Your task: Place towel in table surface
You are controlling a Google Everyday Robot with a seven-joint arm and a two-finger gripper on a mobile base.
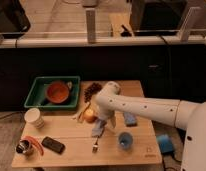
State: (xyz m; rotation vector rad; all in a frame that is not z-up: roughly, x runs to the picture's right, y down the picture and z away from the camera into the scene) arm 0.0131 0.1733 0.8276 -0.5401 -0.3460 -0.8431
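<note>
So the white arm (146,107) enters at the lower right edge of the frame, pretty chunky at that end, and stretches left and slightly up toward the middle. There it ends in a rounded wrist joint (110,95) that bends straight down. The gripper (109,121) hangs under it, just below frame centre, pointing down with its fingers spread wide.
</note>
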